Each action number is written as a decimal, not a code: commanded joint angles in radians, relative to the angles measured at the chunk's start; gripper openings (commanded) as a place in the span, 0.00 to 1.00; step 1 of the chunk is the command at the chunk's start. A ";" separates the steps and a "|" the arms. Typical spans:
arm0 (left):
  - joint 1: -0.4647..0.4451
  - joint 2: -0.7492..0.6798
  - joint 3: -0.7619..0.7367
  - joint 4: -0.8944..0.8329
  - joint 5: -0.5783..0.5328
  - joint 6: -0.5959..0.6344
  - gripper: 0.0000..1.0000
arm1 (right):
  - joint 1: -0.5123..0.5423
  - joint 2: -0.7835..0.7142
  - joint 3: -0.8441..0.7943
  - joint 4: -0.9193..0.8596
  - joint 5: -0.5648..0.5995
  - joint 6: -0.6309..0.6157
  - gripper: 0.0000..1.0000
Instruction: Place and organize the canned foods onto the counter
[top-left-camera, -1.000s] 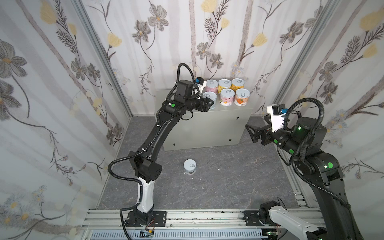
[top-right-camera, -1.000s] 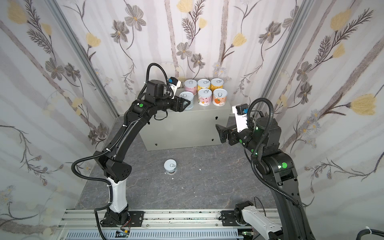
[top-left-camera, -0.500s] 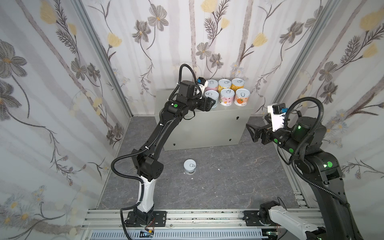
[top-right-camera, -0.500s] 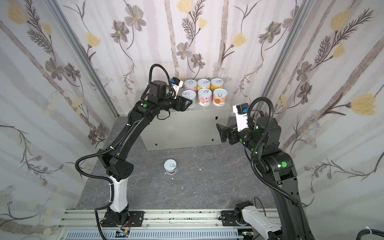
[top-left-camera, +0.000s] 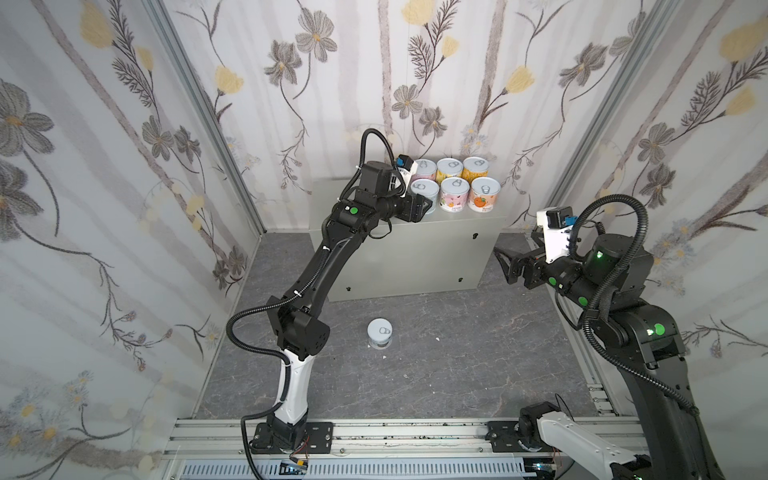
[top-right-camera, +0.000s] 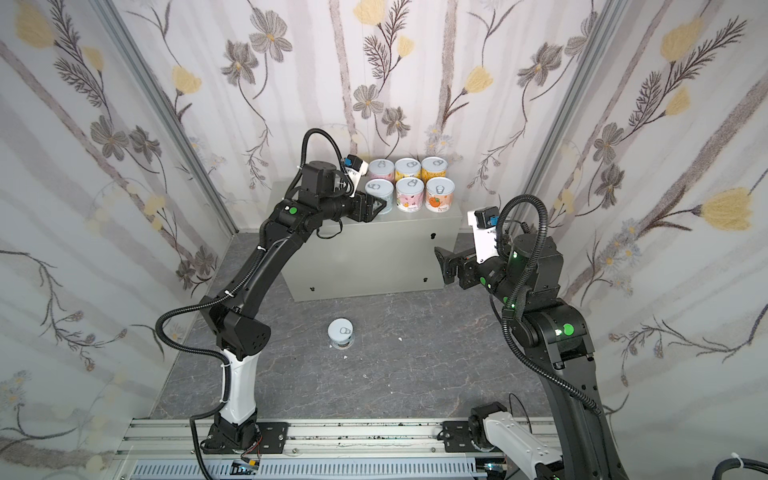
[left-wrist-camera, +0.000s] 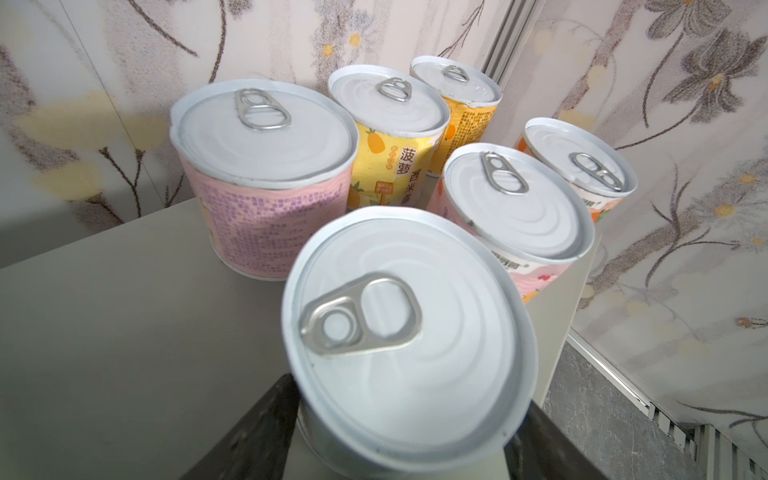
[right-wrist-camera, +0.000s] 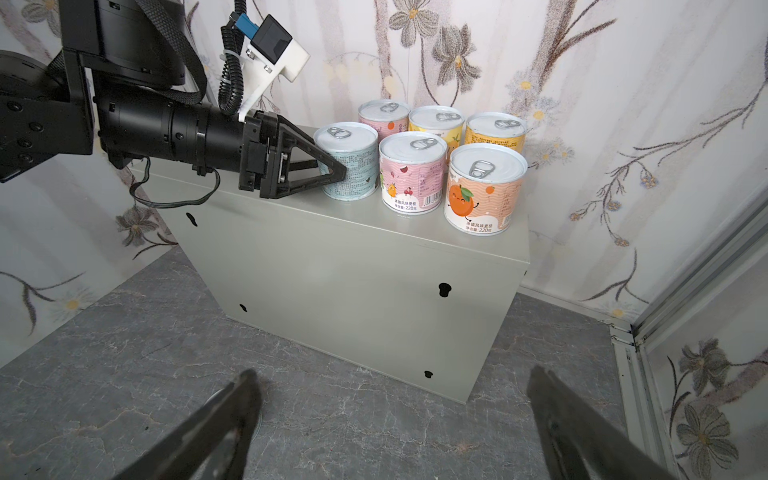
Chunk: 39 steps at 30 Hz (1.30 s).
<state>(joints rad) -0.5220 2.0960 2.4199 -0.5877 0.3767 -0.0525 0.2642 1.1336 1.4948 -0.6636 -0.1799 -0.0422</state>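
1. the surface (top-left-camera: 424, 257), a boxy pale grey-beige metal cabinet with a flat matte top and small keyholes, is standing against the back wall on the dark marbled floor (top-left-camera: 457, 365).
2. the left hand (top-left-camera: 423, 204) is reaching level across the top of the surface. its black triangular fingers are clamping the sides of the light-blue tin (right-wrist-camera: 351, 166).
3. the right hand (top-left-camera: 503, 266) is hanging off the right end of the surface, spread as wide as it goes and holding nothing.
4. six canned foods (top-left-camera: 453, 189) are sitting upright on the right half of the top, in two rows of three. the light-blue tin is taking the left end of the front row, just beside the pink-label tin (right-wrist-camera: 411, 174), with its axis vertical and its base seemingly down.
5. the last tin (top-left-camera: 379, 331) is standing upright on the floor in front of the surface, well apart from both hands. the right hand is hanging lower and empty, so it is looking the readier one.
6. the tins are wearing smooth paper labels over rigid metal, with raised lid rims and flat pull-tabs (left-wrist-camera: 361, 316). their round sides are calling for a centred pinch.
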 joint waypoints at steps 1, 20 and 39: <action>0.001 0.009 0.014 0.028 0.022 0.002 0.74 | -0.002 0.001 -0.008 0.045 -0.006 -0.006 1.00; 0.002 0.029 0.042 0.027 0.017 0.000 0.74 | -0.012 -0.007 -0.021 0.050 -0.010 -0.007 1.00; 0.010 0.045 0.067 0.025 0.028 -0.002 0.75 | -0.017 -0.001 -0.024 0.057 -0.015 -0.007 1.00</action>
<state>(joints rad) -0.5159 2.1399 2.4771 -0.5880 0.3965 -0.0559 0.2470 1.1294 1.4734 -0.6556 -0.1806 -0.0422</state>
